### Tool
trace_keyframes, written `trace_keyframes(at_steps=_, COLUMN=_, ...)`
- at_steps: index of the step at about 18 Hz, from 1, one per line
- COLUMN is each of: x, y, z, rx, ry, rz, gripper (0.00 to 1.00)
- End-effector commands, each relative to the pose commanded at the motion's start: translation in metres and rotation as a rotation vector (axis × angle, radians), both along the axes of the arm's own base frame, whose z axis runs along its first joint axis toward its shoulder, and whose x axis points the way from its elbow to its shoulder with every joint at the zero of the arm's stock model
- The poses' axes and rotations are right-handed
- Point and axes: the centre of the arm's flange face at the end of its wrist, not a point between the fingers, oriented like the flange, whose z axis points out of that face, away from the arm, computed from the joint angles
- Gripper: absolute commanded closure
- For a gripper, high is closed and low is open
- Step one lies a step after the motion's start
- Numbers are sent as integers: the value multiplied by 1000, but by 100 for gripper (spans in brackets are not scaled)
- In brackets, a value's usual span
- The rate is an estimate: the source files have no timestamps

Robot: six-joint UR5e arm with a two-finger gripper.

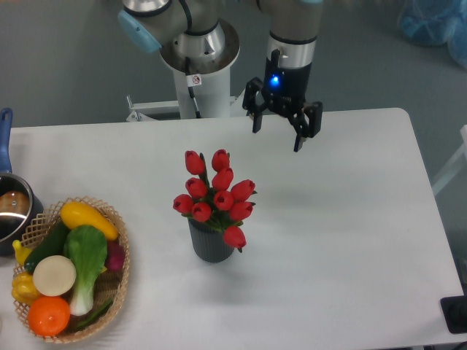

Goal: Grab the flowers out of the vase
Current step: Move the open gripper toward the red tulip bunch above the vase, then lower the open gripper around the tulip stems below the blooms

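Note:
The flowers (216,194), a bunch of red closed tulip buds with green leaves, stand in the vase (209,245), a small dark grey ribbed pot near the middle of the white table (350,219). My gripper (279,140) hangs above the far part of the table, up and to the right of the flowers and well apart from them. Its two black fingers are spread open with nothing between them.
A wicker basket (117,292) with colourful vegetables sits at the front left. A steel pot (13,211) with a blue handle is at the left edge. The robot's white base (197,80) stands behind the table's far edge.

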Motion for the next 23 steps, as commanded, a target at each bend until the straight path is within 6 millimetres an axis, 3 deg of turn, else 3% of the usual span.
trace_keyframes(at_steps=4, x=7, y=10, z=-24, rx=-15, ry=-17, rz=-45, gripper=0)
trace_keyframes(at_steps=11, x=16, y=16, z=-37, rx=93, ry=-90, rz=-74, gripper=0)
trace_keyframes(at_steps=23, x=-5, y=26, z=-41, rx=394, ry=-205, rz=-142, gripper=0)
